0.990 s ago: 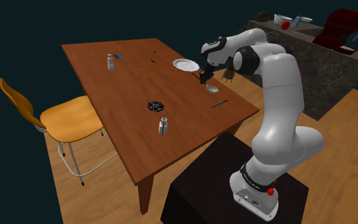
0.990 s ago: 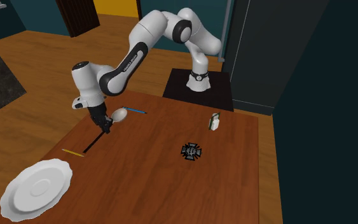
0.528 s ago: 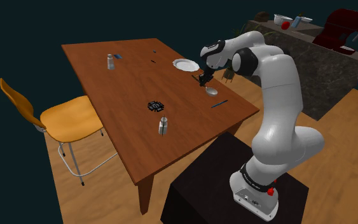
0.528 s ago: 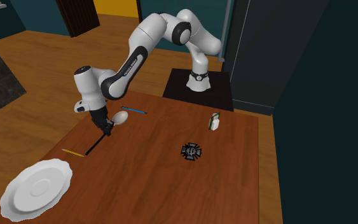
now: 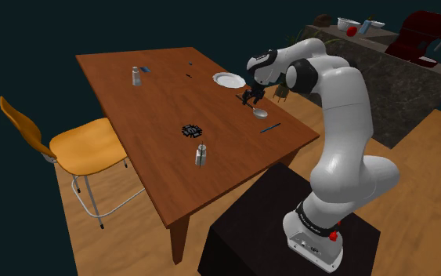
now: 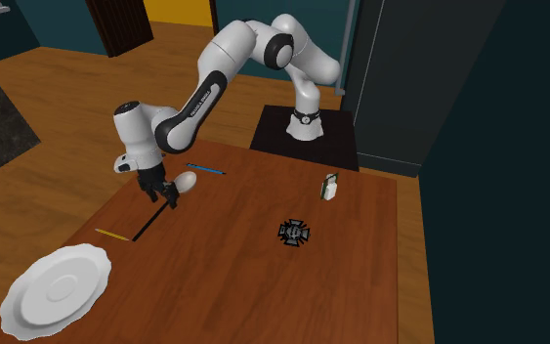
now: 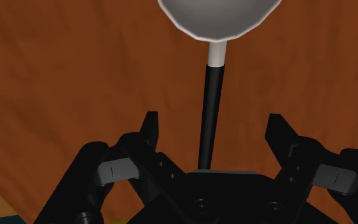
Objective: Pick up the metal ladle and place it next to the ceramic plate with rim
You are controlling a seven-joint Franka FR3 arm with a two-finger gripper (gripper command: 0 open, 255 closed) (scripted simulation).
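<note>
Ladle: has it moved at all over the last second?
Yes, slightly. In the second exterior view the ladle has dropped a little away from the blue pen, toward the picture's bottom edge.

Shoulder view: camera high, beside and a little behind the stand [image 5: 250,227], facing down across the table [image 5: 132,118] from its near corner. Whole table top in frame, mid distance.

Second exterior view: camera high beyond the opposite table edge, facing back toward the arm [image 6: 214,83] and the stand.

Both views share the table top, plate [image 6: 56,290] and ladle [image 6: 186,182].

Wrist view: very close above the table, looking along the gripper [image 7: 212,121] at the ladle's handle and bowl.
</note>
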